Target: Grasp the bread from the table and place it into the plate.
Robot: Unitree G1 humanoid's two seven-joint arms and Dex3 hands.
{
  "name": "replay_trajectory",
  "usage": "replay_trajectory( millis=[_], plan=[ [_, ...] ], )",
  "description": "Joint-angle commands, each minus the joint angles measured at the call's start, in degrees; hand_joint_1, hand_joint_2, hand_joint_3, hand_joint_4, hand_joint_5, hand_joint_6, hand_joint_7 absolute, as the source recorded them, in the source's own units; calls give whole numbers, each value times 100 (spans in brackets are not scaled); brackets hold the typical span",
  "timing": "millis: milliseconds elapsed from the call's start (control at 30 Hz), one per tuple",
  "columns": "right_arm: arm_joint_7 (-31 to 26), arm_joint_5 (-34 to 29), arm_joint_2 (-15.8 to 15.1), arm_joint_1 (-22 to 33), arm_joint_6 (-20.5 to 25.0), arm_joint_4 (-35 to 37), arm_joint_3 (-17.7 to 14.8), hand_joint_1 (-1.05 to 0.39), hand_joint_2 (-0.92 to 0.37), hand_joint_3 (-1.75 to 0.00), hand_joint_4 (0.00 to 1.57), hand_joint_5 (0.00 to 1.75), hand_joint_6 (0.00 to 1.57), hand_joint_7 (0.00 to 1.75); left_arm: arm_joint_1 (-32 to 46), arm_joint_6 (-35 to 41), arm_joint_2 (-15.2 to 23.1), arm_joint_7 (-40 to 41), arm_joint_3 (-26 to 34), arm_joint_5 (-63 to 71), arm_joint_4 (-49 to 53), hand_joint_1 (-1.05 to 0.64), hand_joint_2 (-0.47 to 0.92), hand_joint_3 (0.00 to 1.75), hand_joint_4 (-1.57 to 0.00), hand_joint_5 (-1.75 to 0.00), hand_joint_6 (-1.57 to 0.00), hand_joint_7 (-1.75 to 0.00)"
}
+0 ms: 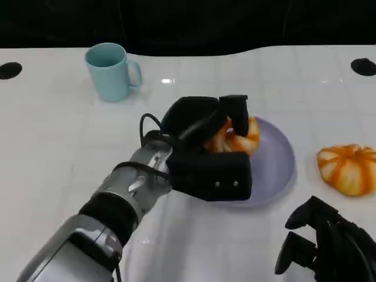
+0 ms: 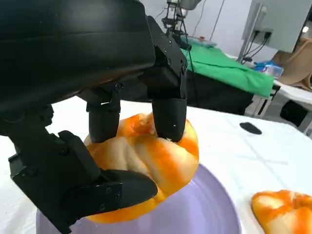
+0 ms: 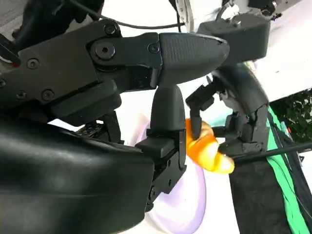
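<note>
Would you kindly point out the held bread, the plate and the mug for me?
held bread [image 2: 146,161], left wrist view, on its orange and pale crust.
plate [image 1: 276,158], head view, on its bare purple surface.
mug [image 1: 108,73], head view, on its light blue wall.

Two breads [image 1: 238,136] [image 1: 348,168], one plate [image 1: 276,158], one mug [image 1: 111,71].

Left hand [image 1: 208,147] extended forward, fingers closed around its load, right hand [image 1: 326,247] low, empty, fingers shut

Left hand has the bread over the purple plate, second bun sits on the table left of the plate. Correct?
Not quite. The second bun lies right of the purple plate, as the head view shows. The rest holds: the left hand grips the bread over the plate.
</note>
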Motion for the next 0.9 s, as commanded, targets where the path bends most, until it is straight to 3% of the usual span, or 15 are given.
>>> replay_trajectory(
  millis=[33,67,133,167,300,433,500,533,900],
  plan=[
    [-68,22,-23,61,-19,-109,-9,-52,-92,-44,60,175,40,163,-206,12,-29,58,-34,5,160,-25,80,43,-70,-155,-80,-60],
    [-48,1,-34,58,-62,-90,-4,-52,-92,-44,60,175,40,163,-205,10,-24,46,-51,17,170,-25,84,35,-69,-152,-82,-50],
    [-44,-4,-34,56,-79,-79,-7,-51,-92,-45,60,175,41,164,-206,-11,-13,76,-95,58,204,-30,90,18,-61,-128,-73,-27],
    [-49,6,-28,57,-69,-80,-12,-51,-92,-45,60,175,41,164,-214,-12,-4,55,-122,78,219,-31,91,16,-59,-123,-71,-22],
    [-60,55,-21,52,-14,-85,-34,-51,-92,-45,60,175,40,165,-249,113,28,-80,-235,161,197,-46,92,19,-37,-74,-51,-4],
    [-55,55,-27,52,-16,-86,-36,-51,-92,-45,60,175,40,165,-275,274,46,-264,-311,184,142,-49,92,20,-35,-65,-48,-2],
    [-53,76,-24,54,-5,-89,-45,-51,-92,-45,60,175,40,165,-305,461,87,-541,-408,245,54,-73,92,36,-8,-48,-27,-1],
    [-53,85,-24,54,1,-90,-47,-51,-92,-44,60,175,40,165,-306,515,105,-634,-434,260,11,-78,92,41,-4,-43,-22,0],
    [-53,49,-38,29,-14,-72,-51,-52,-92,-44,60,175,41,164,-48,745,371,-1358,-315,63,-731,-91,92,50,0,-22,-14,-1]
  ],
)
